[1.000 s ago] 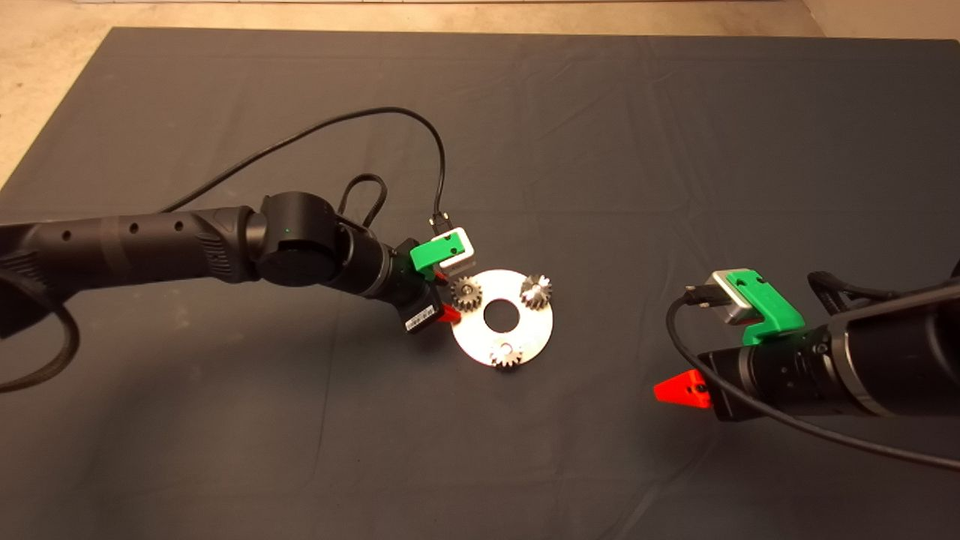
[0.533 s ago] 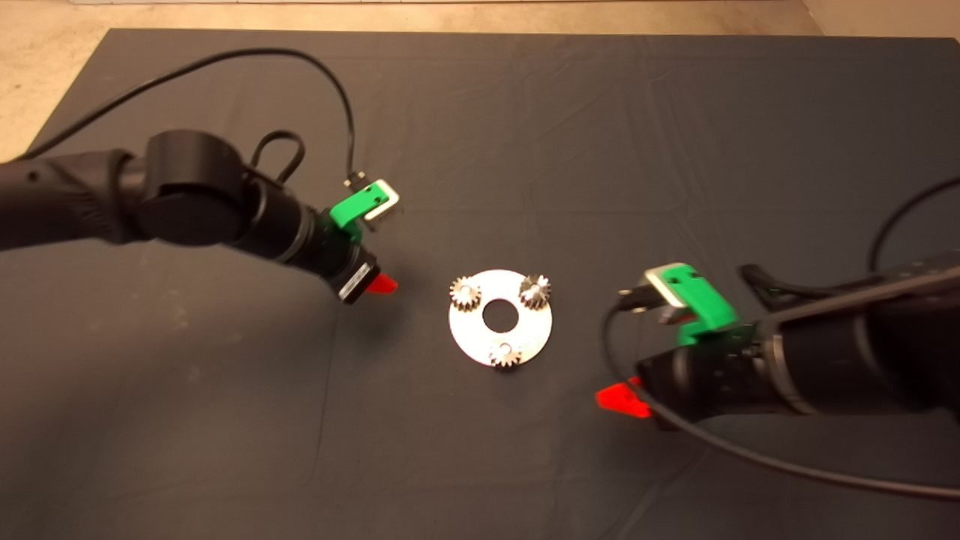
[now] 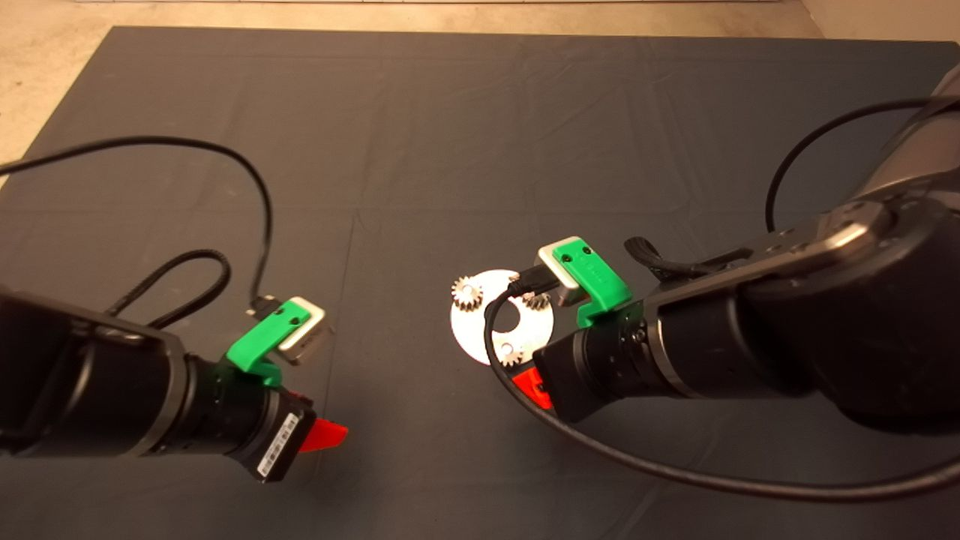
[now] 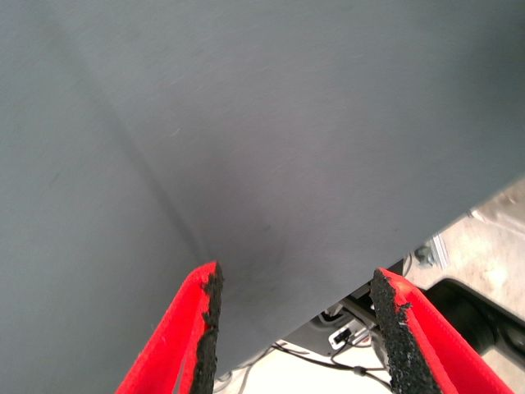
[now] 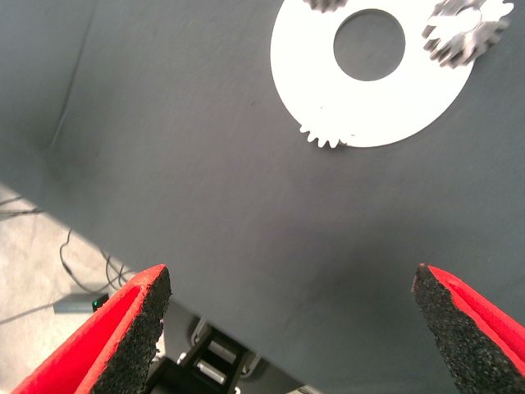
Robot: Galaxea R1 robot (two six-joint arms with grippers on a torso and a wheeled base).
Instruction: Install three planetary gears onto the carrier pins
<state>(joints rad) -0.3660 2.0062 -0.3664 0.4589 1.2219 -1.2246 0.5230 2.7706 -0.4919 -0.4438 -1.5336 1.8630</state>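
Silver gears (image 3: 466,293) sit apart on the disc (image 5: 371,115) just ahead of the wide, empty right claw (image 5: 291,332), probably checking them, while the left claw (image 4: 295,328) moves away part open.

Left gripper (image 4: 295,328) fingers spread over bare dark mat (image 4: 246,123); floor past edge.

Dark mat (image 3: 480,135) over pale beige floor (image 3: 45,52)
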